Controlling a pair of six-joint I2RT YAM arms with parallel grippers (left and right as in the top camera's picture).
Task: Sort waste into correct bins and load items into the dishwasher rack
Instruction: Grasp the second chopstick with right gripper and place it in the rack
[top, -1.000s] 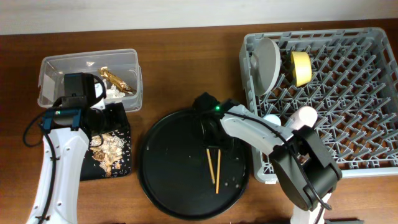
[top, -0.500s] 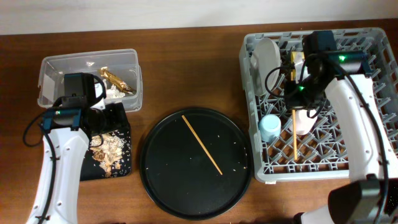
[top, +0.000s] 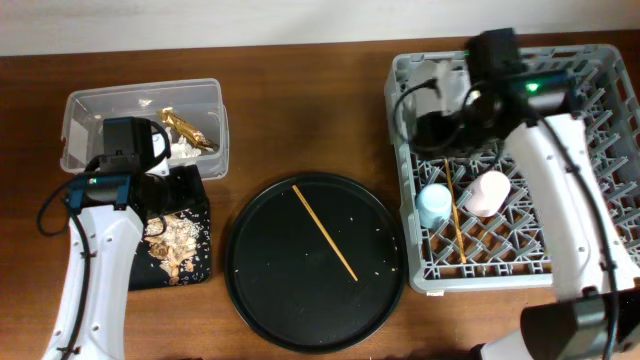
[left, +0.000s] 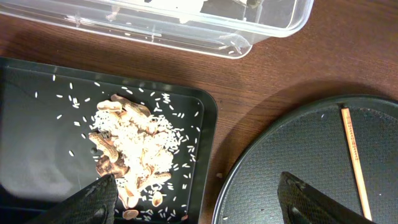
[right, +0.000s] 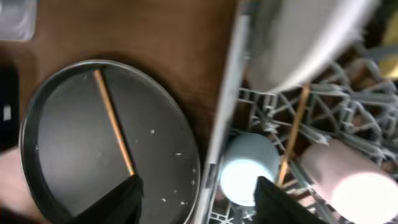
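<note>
My right gripper (top: 437, 135) (right: 199, 202) hangs open over the left part of the grey dishwasher rack (top: 600, 230) (right: 227, 93), holding nothing. Below it one wooden chopstick (top: 455, 215) (right: 293, 134) lies in the rack between the light blue cup (top: 433, 203) (right: 249, 168) and the pink cup (top: 490, 192) (right: 348, 180). The grey plate (right: 305, 37) stands behind them. A second chopstick (top: 325, 232) (right: 115, 121) (left: 354, 158) lies on the round black tray (top: 260, 290). My left gripper (top: 170, 188) (left: 199, 205) is open above the edge of the shallow black tray (top: 195, 270) (left: 208, 143) with food scraps (top: 170, 240) (left: 134, 146).
The clear box (top: 80, 125) (left: 186, 25) at the back left holds the gold foil wrapper (top: 185, 128) and white tissue (top: 180, 150). Crumbs dot the round tray. My right arm hides the rack's back middle.
My right arm carried one chopstick from the round tray to the rack, then opened and let it drop there, shifting left. The left arm has not moved.
</note>
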